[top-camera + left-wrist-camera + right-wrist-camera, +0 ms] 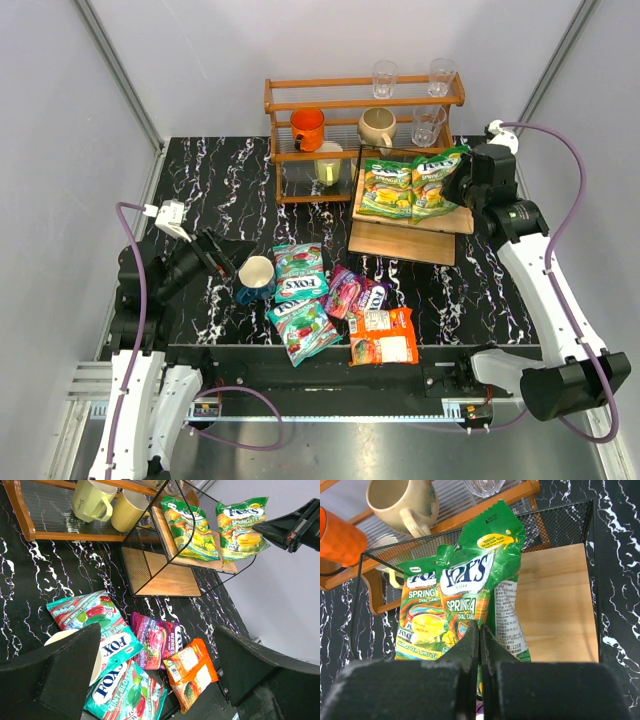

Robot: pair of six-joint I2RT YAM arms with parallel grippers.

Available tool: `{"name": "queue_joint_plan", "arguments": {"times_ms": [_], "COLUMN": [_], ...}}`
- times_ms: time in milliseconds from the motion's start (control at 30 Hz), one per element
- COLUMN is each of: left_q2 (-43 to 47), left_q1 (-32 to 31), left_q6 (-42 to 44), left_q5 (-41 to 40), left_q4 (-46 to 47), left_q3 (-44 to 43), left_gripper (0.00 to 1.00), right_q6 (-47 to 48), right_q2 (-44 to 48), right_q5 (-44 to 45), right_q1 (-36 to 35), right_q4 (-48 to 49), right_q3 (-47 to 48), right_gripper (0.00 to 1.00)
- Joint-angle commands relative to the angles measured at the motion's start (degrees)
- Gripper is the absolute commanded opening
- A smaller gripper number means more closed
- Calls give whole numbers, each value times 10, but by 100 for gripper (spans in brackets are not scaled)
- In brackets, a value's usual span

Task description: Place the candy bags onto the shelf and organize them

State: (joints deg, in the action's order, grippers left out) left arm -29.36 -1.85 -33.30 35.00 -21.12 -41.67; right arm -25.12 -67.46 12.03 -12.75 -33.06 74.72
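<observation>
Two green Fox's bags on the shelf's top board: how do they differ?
The right green bag is pinched at its edge by the right gripper; the left green bag lies free. The right green bag is creased, partly lifted and overlaps the left green bag, which lies flat. Both are green-yellow Spring Tea pouches on the upper board of the shelf.

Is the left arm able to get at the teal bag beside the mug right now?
Probably, from above. The left tool is open and near the teal bag, but the mug stands between them against the bag's edge, so a low sideways approach looks blocked.
</observation>
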Motion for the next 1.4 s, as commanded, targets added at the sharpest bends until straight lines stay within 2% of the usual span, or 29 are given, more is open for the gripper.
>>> {"name": "queue_joint_plan", "arguments": {"times_ms": [0,300,667,733,767,800,900,1000,1100,1167,1200,1300,1367], "left_q2": [-8,-12,-11,-11,-11,-10,-12,-12,-10,-10,-11,-13,-14], "left_q1": [-1,-1,-1,-1,-1,-1,-1,-1,-1,-1,-1,-2,-1], "left_q6": [3,2,-4,-5,-5,-5,-7,-8,-7,-7,-8,-7,-5], "left_q5": [15,16,16,16,17,18,16,17,15,8,6,-22,-34], "left_q4": [16,16,16,16,16,15,16,15,15,15,15,1,-5], "left_q3": [-11,-15,-17,-16,-15,-13,-11,-12,-10,-6,-5,-6,-4], "left_gripper": [99,99,99,99,99,99,99,99,99,99,99,99,99], "right_q6": [-24,-48,-57,-43,-26,-19,7,38,56,68,73,71,73], "right_q2": [1,-12,-28,-27,-23,-20,11,39,79,110,121,161,174], "right_q5": [-39,-75,-101,-107,-109,-108,-81,-41,-58,-118,-186,-295,-306], "right_q1": [21,76,98,98,98,99,98,98,98,98,98,94,54], "right_q4": [79,121,164,164,162,163,159,142,135,140,139,135,125], "right_q3": [-15,-61,-98,-92,-84,-80,-64,-41,-35,-43,-47,-70,-92], "right_gripper": [0,0,0,14,31,41,63,66,66,65,65,62,61]}}
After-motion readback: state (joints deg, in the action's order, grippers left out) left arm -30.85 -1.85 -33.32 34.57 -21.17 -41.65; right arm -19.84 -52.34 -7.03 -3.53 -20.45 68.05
